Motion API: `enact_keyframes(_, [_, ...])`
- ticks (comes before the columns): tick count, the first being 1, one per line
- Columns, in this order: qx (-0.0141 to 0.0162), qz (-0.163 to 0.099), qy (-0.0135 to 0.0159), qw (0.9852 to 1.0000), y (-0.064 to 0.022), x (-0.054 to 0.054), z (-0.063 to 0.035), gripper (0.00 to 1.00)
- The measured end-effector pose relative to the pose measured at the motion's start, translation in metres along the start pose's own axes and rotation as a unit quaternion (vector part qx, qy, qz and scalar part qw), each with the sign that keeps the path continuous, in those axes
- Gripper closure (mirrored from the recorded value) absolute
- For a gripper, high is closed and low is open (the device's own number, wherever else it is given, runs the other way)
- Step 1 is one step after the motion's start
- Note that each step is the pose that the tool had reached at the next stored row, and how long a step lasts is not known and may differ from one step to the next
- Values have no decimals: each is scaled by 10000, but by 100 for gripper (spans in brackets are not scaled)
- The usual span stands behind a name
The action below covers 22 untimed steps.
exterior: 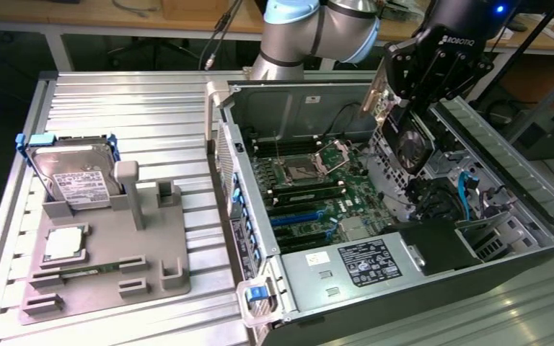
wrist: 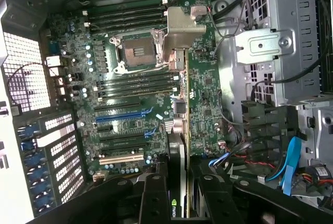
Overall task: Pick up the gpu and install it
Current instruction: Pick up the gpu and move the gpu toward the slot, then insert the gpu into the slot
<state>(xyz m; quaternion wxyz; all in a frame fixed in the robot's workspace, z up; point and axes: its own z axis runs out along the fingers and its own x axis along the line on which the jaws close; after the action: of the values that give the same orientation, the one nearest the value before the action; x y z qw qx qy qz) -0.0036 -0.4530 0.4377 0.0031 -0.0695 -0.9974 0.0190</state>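
The gpu is clamped edge-down by the gripper, held above the motherboard between the case walls.

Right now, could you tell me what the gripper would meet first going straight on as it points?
Probably the motherboard, beside the CPU socket: the gripper points down into the open case, and the gpu it holds would touch first. Depth is unclear.

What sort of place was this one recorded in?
Probably a robotics lab workbench for PC assembly: an open computer case on a ribbed metal table, a grey fixture holding a hard drive, and the claw gripping the gpu.
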Motion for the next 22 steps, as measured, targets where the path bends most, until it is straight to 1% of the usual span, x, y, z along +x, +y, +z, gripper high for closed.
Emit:
enact_keyframes(2, [-6, 0, 1, 10000, 1, 0, 0, 73])
enact_keyframes(15, [-6, -3, 1, 10000, 0, 0, 0, 73])
enact_keyframes(19, [-6, -101, -3, 9999, 0, 0, 0, 73])
enact_keyframes(22, [-5, -255, -9, 9997, 0, 1, 0, 73])
